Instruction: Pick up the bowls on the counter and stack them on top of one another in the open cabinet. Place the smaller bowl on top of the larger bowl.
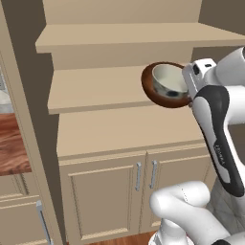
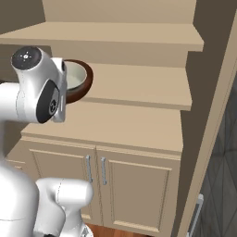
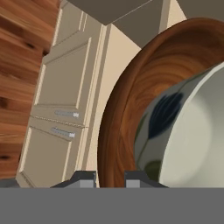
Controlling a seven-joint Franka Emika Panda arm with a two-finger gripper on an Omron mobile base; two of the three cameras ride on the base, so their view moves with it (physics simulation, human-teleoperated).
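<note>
Smaller bowl [image 1: 168, 79] nested in larger bowl [image 1: 154, 90], rim in pincer's [image 3: 109, 176] clench, midair.

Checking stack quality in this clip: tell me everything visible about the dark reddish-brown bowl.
The round, glossy, dark reddish-brown wood-grain bowl has a thick rim and deep walls. It is tipped only somewhat, opening facing the camera in the left base view, held in the air before the tan cabinet's middle shelf. The smaller pale whitish-grey bowl with dark bluish marks is nested inside it. The tool is closed on its rim, one finger on each side of the wall.
</note>
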